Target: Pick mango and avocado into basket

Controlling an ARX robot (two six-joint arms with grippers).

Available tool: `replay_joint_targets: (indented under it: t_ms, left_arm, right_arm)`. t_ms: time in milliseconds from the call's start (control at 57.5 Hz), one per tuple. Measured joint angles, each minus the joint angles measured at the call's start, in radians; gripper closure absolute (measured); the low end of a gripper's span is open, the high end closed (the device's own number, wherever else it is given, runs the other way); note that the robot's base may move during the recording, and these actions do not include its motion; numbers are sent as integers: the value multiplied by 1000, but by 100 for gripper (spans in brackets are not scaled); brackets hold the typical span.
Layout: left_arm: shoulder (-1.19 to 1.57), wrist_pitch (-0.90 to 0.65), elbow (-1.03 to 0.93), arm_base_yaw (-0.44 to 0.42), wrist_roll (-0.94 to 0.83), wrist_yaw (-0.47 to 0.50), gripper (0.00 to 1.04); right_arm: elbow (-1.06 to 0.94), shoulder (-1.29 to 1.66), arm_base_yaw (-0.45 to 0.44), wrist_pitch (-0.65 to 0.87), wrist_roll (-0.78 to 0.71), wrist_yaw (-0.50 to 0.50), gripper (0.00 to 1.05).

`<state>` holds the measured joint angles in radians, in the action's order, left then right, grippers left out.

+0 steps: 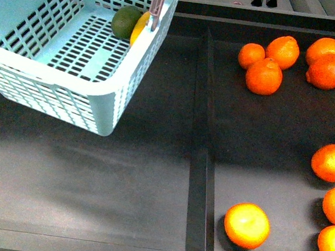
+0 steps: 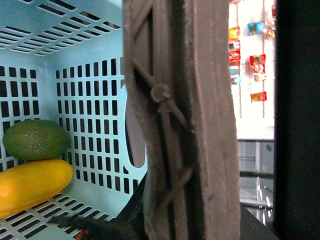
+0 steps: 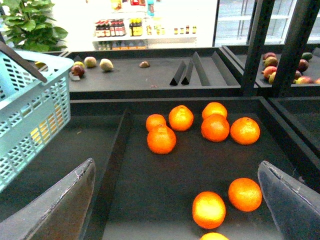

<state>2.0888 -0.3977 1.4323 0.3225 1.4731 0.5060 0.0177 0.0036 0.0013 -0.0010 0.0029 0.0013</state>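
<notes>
The right gripper [image 3: 182, 210] is hanging with its two grey fingers [image 3: 55, 205] spread wide and released, gripping nothing. Between and beyond them, oranges [image 3: 215, 127] are lying loose on a dark shelf [image 3: 150, 200]; the front view is showing eleven, several of them cut off at the edge. A raised black divider [image 1: 202, 166] is splitting the shelf into two bays, with every orange in the bay on the right gripper's side.

The left gripper cannot be seen clearly. Its camera is pressed close against the grey-brown handle [image 2: 185, 120] of the basket [image 2: 85, 100], with a zip tie knotted round it, and I cannot tell whether those fingers are clenched on the handle or loose.

One basket, light turquoise plastic with slotted sides, is sitting tilted over the bay without oranges. Inside it, one avocado [image 2: 36, 139] and one mango [image 2: 30, 185] are lying together against the wall below the handle, touching. The avocado is dark green, egg-shaped and dull. The mango is smooth, bright yellow and longer.

Past the right fingers, another dark shelf is holding a few small fruits [image 3: 90, 62], with a leafy plant [image 3: 30, 25] and bright shop shelves of bottles [image 3: 112, 27] behind. Dark red fruits [image 3: 280, 67] are lying on a neighbouring shelf.
</notes>
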Motion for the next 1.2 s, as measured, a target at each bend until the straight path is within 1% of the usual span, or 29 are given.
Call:
replay_joint_targets:
  t_ms: [87,174,435,522,713,730,817,835,922,939,991,1043,1078,1148,1200]
  left_arm:
    - [56,8,14,-15,70,8,91]
    - [113,7,37,-24,97,11,91]
    - [256,-1,139,-29,130,-7,91]
    - [290,30,190,-30,141,-25,91]
    - [320,85,244,-28,144,-11,90]
    - [320,92,246,-27,146,-13,89]
    - [318,122,248,-24,148,-19,73]
    - [318,129,248,-24,147,-21,71]
    - [296,217,246,-23,132,-24,55]
    - [291,230,246,-23,132,-23,53]
    - [254,326,245,-24,127,5,42]
    - [178,469,237,-23,114,53,28]
    - [135,538,237,-23,105,59,21]
    - [35,660,216,-12,41,119,7]
    - [-23,707,181,-3,-2,137,9]
  right_arm:
    - [0,0,0,0,0,0,9]
    - [0,0,0,0,0,0,9]
    - [0,0,0,0,0,-1,9]
    - [0,0,0,0,0,0,9]
    - [0,0,0,0,0,-1,9]
    - [0,0,0,0,0,-1,9]
    - [0,0,0,0,0,-1,9]
    - [0,0,0,0,0,-1,9]
    - [0,0,0,0,0,-1,9]
    - [0,0,0,0,0,-1,9]
    - [0,0,0,0,0,-1,9]
    - [0,0,0,0,0,-1,9]
    - [0,0,0,0,0,-1,9]
    - [0,0,0,0,0,-1,9]
    - [0,0,0,0,0,-1,9]
